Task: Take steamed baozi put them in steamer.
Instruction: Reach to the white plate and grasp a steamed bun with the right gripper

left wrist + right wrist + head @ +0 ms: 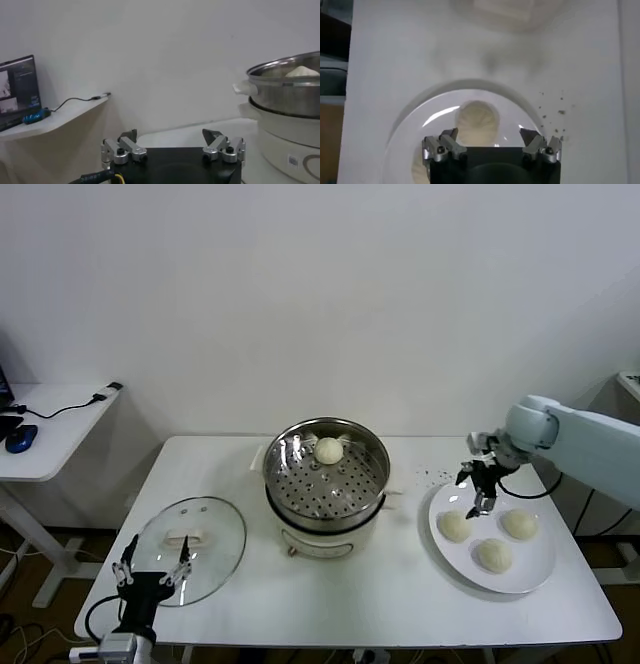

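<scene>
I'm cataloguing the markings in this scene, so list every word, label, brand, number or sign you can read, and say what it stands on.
No text can be read anywhere.
Small label on the white base of the round shiny stainless-steel steamer pot: too blurred to read.
Pale lettering on the black cable by the left gripper: too small to read.
Dark laptop screen on the side desk: content illegible.

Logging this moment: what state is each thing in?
steamer: uncovered, one baozi on its tray.
Glass lid: off, flat on table.
Plate: holds three baozi.
Right end effector: open, above plate.
Left end effector: open, idle near lid.
</scene>
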Tool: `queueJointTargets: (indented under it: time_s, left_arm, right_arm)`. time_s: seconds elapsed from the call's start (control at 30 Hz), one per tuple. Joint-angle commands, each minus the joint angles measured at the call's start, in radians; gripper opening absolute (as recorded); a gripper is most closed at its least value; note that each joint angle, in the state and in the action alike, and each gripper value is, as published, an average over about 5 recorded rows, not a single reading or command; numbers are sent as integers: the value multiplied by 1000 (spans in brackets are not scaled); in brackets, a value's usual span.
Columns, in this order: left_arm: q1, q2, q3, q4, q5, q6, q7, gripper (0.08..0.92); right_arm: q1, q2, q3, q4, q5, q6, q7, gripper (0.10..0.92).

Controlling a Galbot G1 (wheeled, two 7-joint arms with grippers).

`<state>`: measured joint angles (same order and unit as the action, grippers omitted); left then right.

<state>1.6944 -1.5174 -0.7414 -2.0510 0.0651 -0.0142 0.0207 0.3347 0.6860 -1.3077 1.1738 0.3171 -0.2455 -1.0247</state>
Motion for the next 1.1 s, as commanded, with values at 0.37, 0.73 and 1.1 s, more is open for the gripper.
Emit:
queueJointTargets:
  time_s: [0.37, 0.73, 1.1]
  left_arm:
    - [3, -4, -1, 11, 4, -1, -1, 823]
    - [3, -4, -1, 15, 8, -3, -1, 823]
    - [7, -5, -2, 10, 8, -3, -1, 823]
  right_arm:
    - [-194, 84, 140, -132, -96, -23, 9, 823]
    - [-207, 111, 166, -172, -117, -15, -4, 807]
    - [-182, 100, 158, -156, -96, -8, -12, 632]
